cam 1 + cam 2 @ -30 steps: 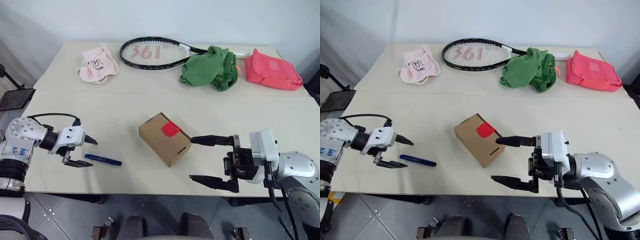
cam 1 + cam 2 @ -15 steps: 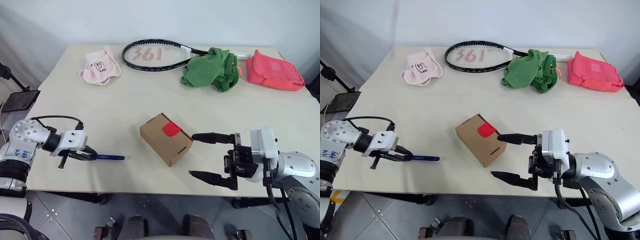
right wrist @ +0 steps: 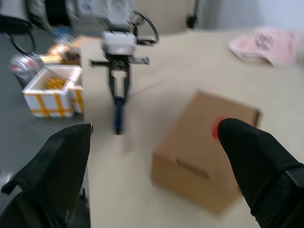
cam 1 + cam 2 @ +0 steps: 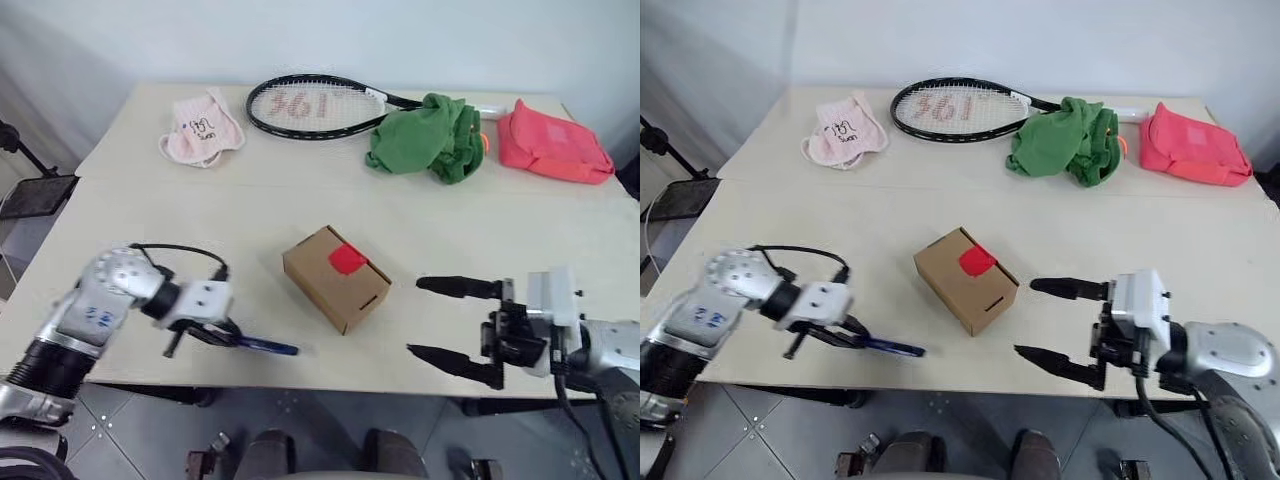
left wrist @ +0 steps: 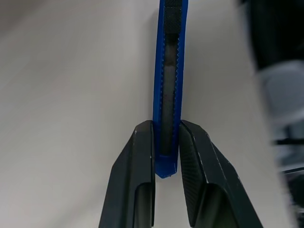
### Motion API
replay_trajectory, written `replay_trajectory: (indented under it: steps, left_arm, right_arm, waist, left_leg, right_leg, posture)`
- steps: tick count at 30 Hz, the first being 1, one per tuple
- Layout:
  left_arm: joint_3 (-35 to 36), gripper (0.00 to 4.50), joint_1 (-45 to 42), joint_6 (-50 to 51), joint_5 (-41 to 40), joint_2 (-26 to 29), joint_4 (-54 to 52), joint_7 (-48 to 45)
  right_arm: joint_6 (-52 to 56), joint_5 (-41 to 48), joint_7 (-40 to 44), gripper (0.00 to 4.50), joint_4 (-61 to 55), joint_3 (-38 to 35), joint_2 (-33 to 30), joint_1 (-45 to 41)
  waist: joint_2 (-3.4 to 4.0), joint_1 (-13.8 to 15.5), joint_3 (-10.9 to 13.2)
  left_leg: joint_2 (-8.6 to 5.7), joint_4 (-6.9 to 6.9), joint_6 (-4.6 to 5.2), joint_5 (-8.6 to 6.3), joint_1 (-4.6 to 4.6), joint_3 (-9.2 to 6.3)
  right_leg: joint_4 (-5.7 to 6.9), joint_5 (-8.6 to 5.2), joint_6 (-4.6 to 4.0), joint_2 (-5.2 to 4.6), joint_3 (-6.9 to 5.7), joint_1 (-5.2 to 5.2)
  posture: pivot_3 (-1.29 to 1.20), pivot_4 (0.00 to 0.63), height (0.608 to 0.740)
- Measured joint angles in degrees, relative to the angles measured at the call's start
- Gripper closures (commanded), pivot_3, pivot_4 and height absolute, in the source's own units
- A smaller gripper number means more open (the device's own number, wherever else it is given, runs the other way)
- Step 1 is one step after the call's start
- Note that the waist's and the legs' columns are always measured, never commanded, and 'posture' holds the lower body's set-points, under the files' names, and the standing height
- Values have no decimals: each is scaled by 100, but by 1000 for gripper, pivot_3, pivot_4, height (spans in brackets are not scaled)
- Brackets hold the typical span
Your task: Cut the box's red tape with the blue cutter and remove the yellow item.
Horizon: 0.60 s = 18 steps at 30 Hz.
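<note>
Fingers (image 5: pixel 142 175) of the left gripper (image 4: pixel 213 335) are clamped on the blue cutter's (image 4: pixel 262 346) rear end, lower left of frame. Right gripper (image 4: pixel 447 318), lower right, is spread wide and empty. Between them, at centre, the box (image 4: pixel 335 277) is seen with red tape (image 4: pixel 347 259) intact.

Matt brown cardboard box (image 4: pixel 334 277), glossy red tape (image 4: pixel 347 260), ridged blue plastic cutter (image 5: pixel 169 85), smooth matt tabletop (image 4: pixel 250 210).

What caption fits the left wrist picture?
Left tool pinches the blue cutter over the table.
</note>
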Motion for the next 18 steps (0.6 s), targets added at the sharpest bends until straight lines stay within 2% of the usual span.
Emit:
replay_trajectory:
  steps: [3, 6, 9, 12, 16, 18]
  left_arm:
    - [-375, 4107, -75, 1174, 160, -325, -809, 395]
    - [-827, 4107, -338, 2276, 518, -901, -1378, 989]
    - [-1010, 4107, -417, 2946, 556, -1137, -1670, 1289]
    - [-1436, 4107, -685, 3736, 660, -1770, -1829, 1750]
    - [-1890, 4107, -1020, 4145, 731, -1915, -1961, 2015]
    - [-1997, 4107, -1107, 4213, 745, -1937, -1961, 2098]
  right_arm:
    - [10, -60, 194, 0, 11, -429, -145, 663]
    - [-3, -259, 348, 0, 34, -777, -224, 1181]
    - [-16, -349, 410, 0, 2, -1002, -240, 1459]
    - [52, -593, 398, 0, -95, -1145, -251, 2062]
    - [114, -801, 326, 0, -291, -1130, -252, 2282]
    - [122, -827, 278, 384, -293, -1106, -252, 2264]
  waist:
    - [-2, -1, 1]
    - [-4, 10, 2]
    - [1, 10, -1]
    - [4, 161, -3]
    - [4, 160, -3]
    - [6, 159, -4]
  left_leg:
    - [1, 5, 1, 0, 4, 3]
    - [-1, 17, 8, -2, 4, 10]
    - [0, 18, 9, -1, 9, 13]
    - [-5, 22, 15, -4, 4, 10]
    - [-5, 24, 17, -5, 5, 13]
    - [-5, 24, 17, -5, 12, 13]
  right_leg:
    - [-2, 0, 0, 1, 4, 4]
    - [-19, 0, 0, 1, 11, 19]
    - [-26, 0, -1, 1, 17, 21]
    - [-43, 0, 0, 0, 17, 30]
    - [-56, 0, 0, 1, 20, 36]
    - [-56, 0, -1, 1, 20, 42]
  posture:
    - [0, 150, 740]
    - [0, 150, 740]
    - [0, 150, 740]
    - [0, 150, 740]
    - [0, 150, 740]
    - [0, 150, 740]
